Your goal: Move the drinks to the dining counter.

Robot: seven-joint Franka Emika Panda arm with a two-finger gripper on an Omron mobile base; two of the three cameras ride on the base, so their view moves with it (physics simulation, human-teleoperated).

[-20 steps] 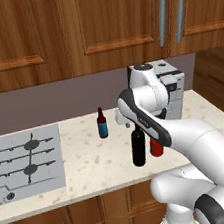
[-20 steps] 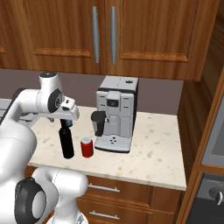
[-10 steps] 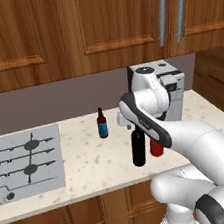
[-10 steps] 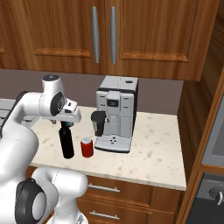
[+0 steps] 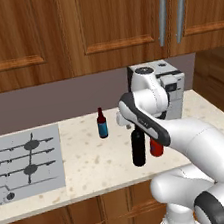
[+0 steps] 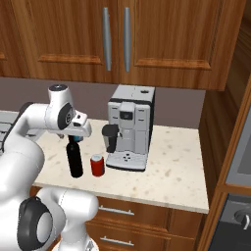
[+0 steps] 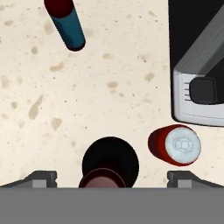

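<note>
A tall black wine bottle (image 5: 138, 150) (image 6: 75, 159) stands near the counter's front edge. My gripper (image 5: 131, 127) (image 6: 76, 138) hangs open right over its neck. In the hand view the bottle's top (image 7: 110, 164) sits between the two spread fingertips (image 7: 42, 177) of the gripper (image 7: 112, 178), and nothing is gripped. A small red can (image 5: 157, 147) (image 6: 97, 165) (image 7: 175, 145) stands upright just right of the bottle. A short dark-red bottle with a blue label (image 5: 102, 124) (image 7: 65, 24) stands farther back and to the left. The dining counter is out of view.
A grey coffee machine (image 5: 166, 88) (image 6: 130, 127) (image 7: 197, 65) stands close behind the can. A grey stovetop (image 5: 22, 162) lies at the left of the beige speckled counter (image 5: 86, 163). Wooden cabinets (image 5: 97, 25) hang overhead, and a wooden panel (image 6: 220, 122) borders the right side.
The hand has sunk a little toward the wine bottle's neck. Its jaws have stayed open, and the drinks have not moved.
</note>
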